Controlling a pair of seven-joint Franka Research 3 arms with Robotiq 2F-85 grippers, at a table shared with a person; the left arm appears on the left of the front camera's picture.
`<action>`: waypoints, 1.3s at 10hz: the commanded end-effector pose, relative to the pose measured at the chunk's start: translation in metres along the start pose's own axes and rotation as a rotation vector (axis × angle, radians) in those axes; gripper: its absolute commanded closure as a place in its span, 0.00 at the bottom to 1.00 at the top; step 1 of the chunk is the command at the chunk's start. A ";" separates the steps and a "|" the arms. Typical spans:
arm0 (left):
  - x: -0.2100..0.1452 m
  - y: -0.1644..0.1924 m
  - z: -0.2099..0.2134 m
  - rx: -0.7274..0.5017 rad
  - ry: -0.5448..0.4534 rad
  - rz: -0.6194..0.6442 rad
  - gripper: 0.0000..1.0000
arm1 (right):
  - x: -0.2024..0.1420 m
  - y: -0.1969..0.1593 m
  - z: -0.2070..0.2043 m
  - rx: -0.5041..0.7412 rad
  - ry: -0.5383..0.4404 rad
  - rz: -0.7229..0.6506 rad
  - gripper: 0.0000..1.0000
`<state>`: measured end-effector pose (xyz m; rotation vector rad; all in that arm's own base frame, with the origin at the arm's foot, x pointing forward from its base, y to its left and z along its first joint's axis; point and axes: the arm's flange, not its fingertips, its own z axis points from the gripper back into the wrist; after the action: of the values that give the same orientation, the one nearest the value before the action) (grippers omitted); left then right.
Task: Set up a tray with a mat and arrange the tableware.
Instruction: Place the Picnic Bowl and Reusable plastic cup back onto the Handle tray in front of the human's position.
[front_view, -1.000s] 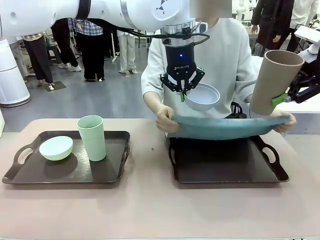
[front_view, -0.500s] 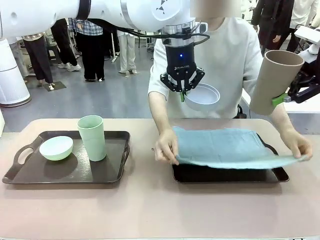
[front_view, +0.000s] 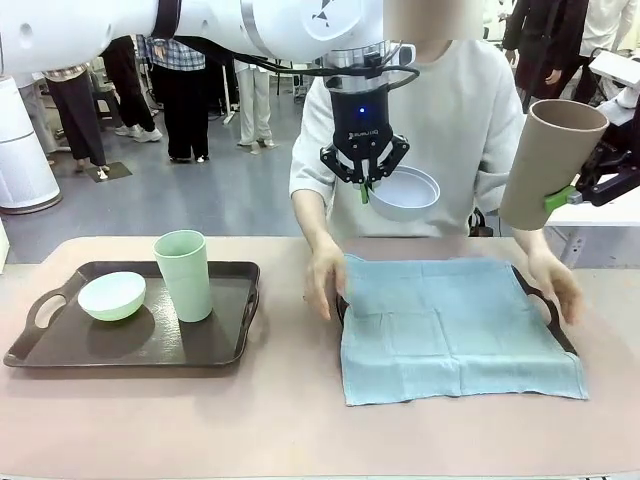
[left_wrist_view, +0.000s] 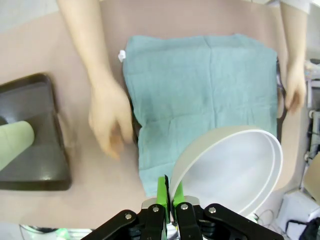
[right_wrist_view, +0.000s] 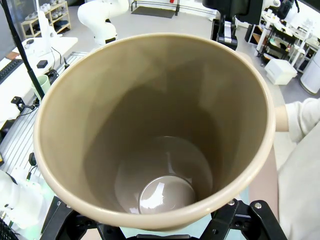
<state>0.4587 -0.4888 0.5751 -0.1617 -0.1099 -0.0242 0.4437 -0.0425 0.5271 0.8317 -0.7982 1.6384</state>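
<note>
A teal mat (front_view: 455, 325) lies flat over the right dark tray (front_view: 562, 333), its front edge hanging past the rim. The person's hands (front_view: 325, 280) rest at the mat's two sides. High above the tray's far left corner, my left gripper (front_view: 366, 185) is shut on the rim of a pale bluish-white bowl (front_view: 405, 193). The left wrist view has that gripper (left_wrist_view: 169, 192), the bowl (left_wrist_view: 235, 170) and the mat (left_wrist_view: 200, 95) below. At the right edge my right gripper (front_view: 575, 190) holds a tan tumbler (front_view: 545, 165), tilted, its mouth facing the right wrist camera (right_wrist_view: 155, 130).
A second dark tray (front_view: 60, 350) at the left carries a mint green bowl (front_view: 112, 296) and an upright mint green tumbler (front_view: 183, 275). Bare pink tabletop (front_view: 290, 420) runs between the trays and along the near edge. People stand behind the far side.
The person has brought the mat down from mid-air and spread it flat over the right tray, then drawn both hands to its sides. Neither arm has moved.
</note>
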 end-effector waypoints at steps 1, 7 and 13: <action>0.000 0.001 0.004 -0.006 -0.001 -0.010 1.00 | -0.001 -0.001 -0.001 -0.004 0.008 -0.002 1.00; 0.000 0.001 0.004 -0.006 -0.001 -0.010 1.00 | -0.001 -0.001 -0.001 -0.004 0.008 -0.002 1.00; 0.000 0.001 0.004 -0.006 -0.001 -0.010 1.00 | -0.001 -0.001 -0.001 -0.004 0.008 -0.002 1.00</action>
<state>0.4587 -0.4888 0.5752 -0.1618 -0.1099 -0.0242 0.4437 -0.0425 0.5271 0.8317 -0.7982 1.6384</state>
